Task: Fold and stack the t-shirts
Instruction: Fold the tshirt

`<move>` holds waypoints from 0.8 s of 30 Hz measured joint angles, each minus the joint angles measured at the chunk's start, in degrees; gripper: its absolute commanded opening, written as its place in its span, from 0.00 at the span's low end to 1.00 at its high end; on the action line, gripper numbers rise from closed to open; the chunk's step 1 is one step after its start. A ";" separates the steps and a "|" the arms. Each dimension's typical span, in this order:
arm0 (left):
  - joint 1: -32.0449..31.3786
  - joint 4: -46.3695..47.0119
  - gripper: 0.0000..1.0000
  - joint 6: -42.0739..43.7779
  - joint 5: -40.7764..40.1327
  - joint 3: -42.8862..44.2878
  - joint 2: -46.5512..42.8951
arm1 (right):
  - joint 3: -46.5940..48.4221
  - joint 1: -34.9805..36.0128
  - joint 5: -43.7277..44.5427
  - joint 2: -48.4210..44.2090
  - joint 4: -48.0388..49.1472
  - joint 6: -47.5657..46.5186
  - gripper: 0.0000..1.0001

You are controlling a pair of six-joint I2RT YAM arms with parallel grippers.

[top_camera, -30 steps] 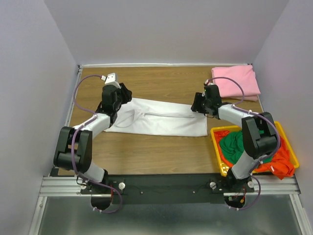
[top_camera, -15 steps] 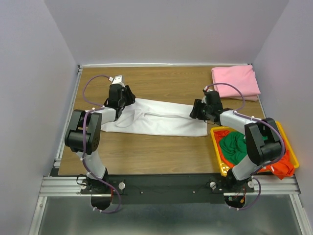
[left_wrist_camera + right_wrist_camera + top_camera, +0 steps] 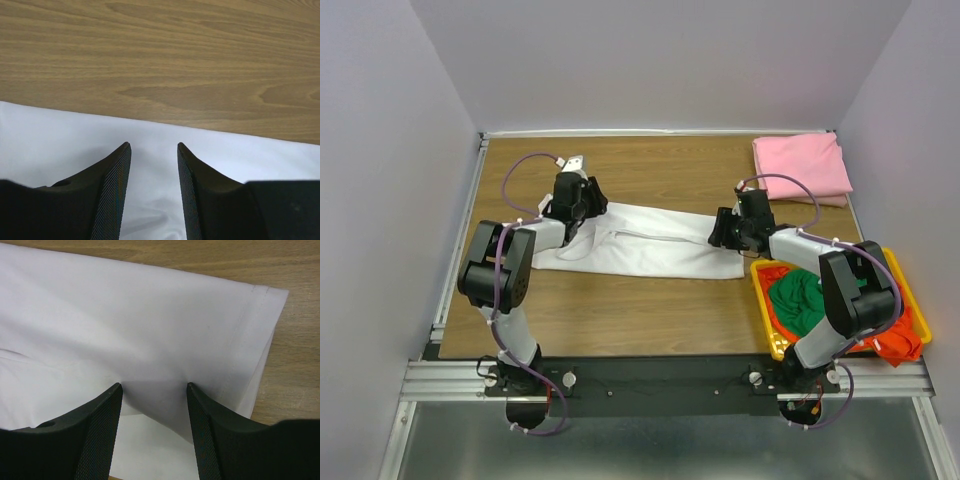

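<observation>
- two pincers sit low on the white t-shirt, which lies spread in a long folded strip across the middle of the table.
- the left gripper is at the white t-shirt's left end, near its far edge. its jaws stand apart with a clear gap, and only flat white cloth shows between the tips, with nothing clamped.
- the right gripper is at the white t-shirt's right end, close to the stitched hem. its jaws are also parted, the tips down on the cloth either side of a shaded patch, with nothing pinched between them.
- the pink t-shirt lies folded beyond the white t-shirt's right end, farther back and apart from it.
- the yellow basket stands just beside the white t-shirt's right end, on the near side, holding the green t-shirt and the orange t-shirt.
</observation>
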 measured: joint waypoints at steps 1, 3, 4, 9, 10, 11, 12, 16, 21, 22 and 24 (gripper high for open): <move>-0.70 -0.37 0.50 0.00 0.02 0.00 0.00 | 0.00 0.00 0.00 0.00 0.00 0.09 0.62; -1.64 -1.25 0.50 0.00 0.00 -0.02 0.00 | 0.00 0.00 0.00 0.00 0.00 0.20 0.62; -2.16 -1.68 0.50 -0.04 0.00 -0.07 0.00 | 0.00 0.00 0.00 0.00 0.00 0.24 0.61; -4.48 -3.50 0.50 -0.50 -0.20 -5.11 -1.90 | -0.02 0.00 0.02 -0.37 -0.02 0.28 0.62; -4.72 -3.85 0.50 -0.57 -0.28 -6.08 -2.47 | -0.02 0.00 0.02 -0.59 -0.02 0.28 0.61; -5.11 -4.17 0.50 -0.74 -0.35 -7.23 -3.48 | -0.02 0.00 0.02 -0.72 -0.02 0.28 0.62; -5.40 -4.44 0.50 -0.87 -0.37 -8.00 -4.20 | -0.02 0.00 0.02 -0.92 -0.02 0.28 0.62; -6.86 -4.94 0.50 -2.08 -0.98 -12.04 -9.46 | -0.02 0.00 0.02 -1.14 -0.02 0.31 0.62; -10.29 -5.25 0.50 -4.15 -1.31 -16.63 -17.11 | -0.09 0.00 0.02 -1.29 -0.02 0.31 0.61; -10.78 -5.31 0.50 -4.50 -1.31 -17.25 -18.27 | -0.09 0.00 0.02 -1.29 -0.02 0.31 0.62; -11.67 -5.33 0.50 -5.31 -1.33 -18.62 -21.03 | -0.09 0.00 0.02 -1.29 0.00 0.31 0.62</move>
